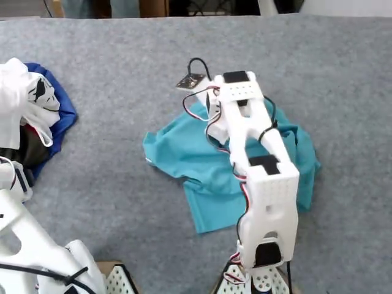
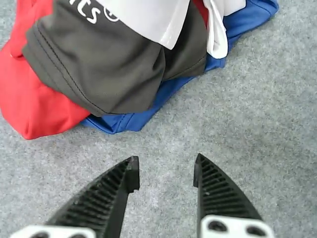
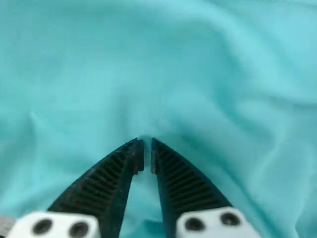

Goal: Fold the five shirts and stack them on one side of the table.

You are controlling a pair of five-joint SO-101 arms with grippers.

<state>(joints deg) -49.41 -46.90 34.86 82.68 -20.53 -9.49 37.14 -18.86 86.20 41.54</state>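
Right hand [image 3: 147, 153] nearly shut over the teal shirt [image 1: 177, 156], mid-bench.
Left hand [image 2: 166, 173] hangs released over bare grey bench [image 1: 110, 61], just beside four shirts heaped at the left edge: white shirt [image 1: 15, 92] with a black print on top, dark grey shirt [image 2: 114, 64] with cut-off, unreadable white lettering, red shirt [image 2: 29, 104], blue shirt [image 1: 61, 116] underneath. Right arm [image 1: 263, 177] overlies the teal shirt.

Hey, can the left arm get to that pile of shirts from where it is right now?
Probably yes. The left gripper is open just short of the pile of shirts, with only table between them and nothing in the way.
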